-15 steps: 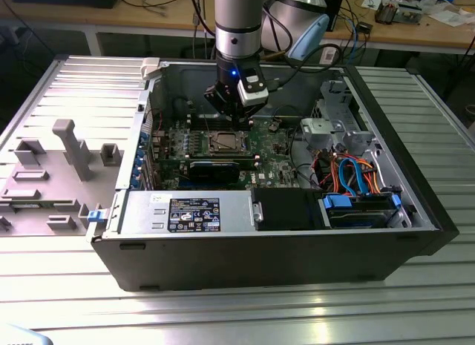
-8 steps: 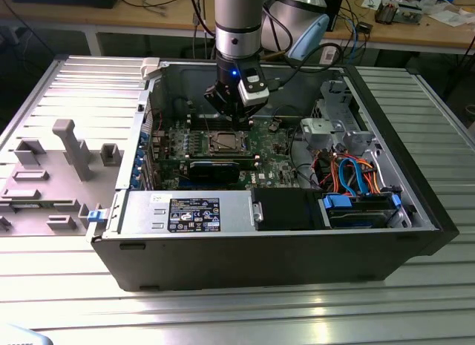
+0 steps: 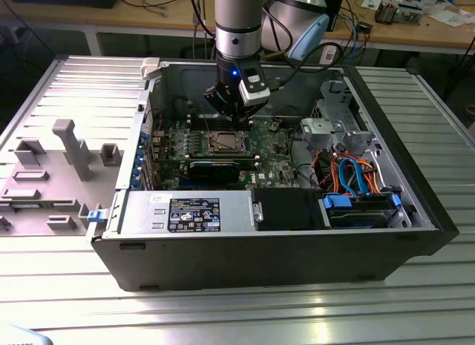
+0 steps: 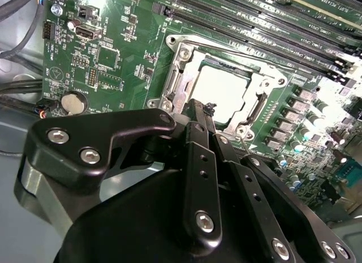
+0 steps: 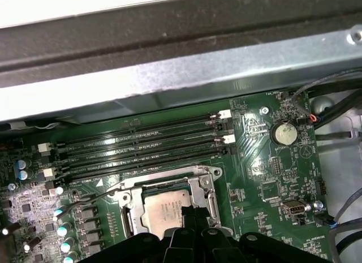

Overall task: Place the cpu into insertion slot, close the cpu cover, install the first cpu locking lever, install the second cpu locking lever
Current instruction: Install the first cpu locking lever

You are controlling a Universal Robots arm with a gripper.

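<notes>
The cpu (image 4: 222,89) lies flat in the insertion slot (image 4: 176,51) on the green board, its silvery top facing up. The cpu cover (image 4: 259,104) lies down around it as a metal frame. In the first wrist view the cpu (image 5: 163,209) sits under the same cover (image 5: 212,195), and a thin wire lever (image 5: 85,199) sticks out past the slot's corner. My gripper (image 4: 205,110) hangs just over the slot's edge with its black fingers (image 5: 195,215) pressed together and nothing visible between them. In the exterior view the gripper (image 3: 234,116) hovers above the slot (image 3: 226,142).
Long black memory slots (image 5: 141,147) run beside the socket. A coin battery (image 5: 283,133) and cables (image 5: 339,87) lie further off. The case's metal wall (image 5: 169,76) stands close behind the board. A drive cage with orange and blue cables (image 3: 356,178) sits on the exterior view's right.
</notes>
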